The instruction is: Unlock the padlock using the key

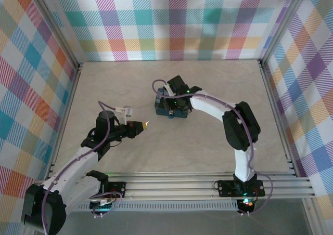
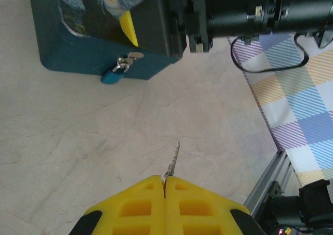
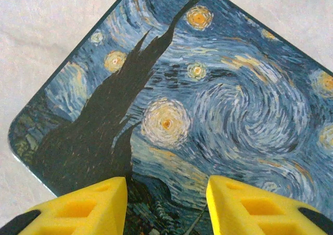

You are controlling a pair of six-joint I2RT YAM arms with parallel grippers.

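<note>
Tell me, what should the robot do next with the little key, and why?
Probably ease the left fingers forward toward the padlock. They are shut on the key, which sticks out ahead, but bare table lies between them. The right fingers are apart over the box.

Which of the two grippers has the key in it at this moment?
The left gripper: its yellow fingers are shut on the key, blade sticking out. The right gripper has its fingers apart over the painted box.
</note>
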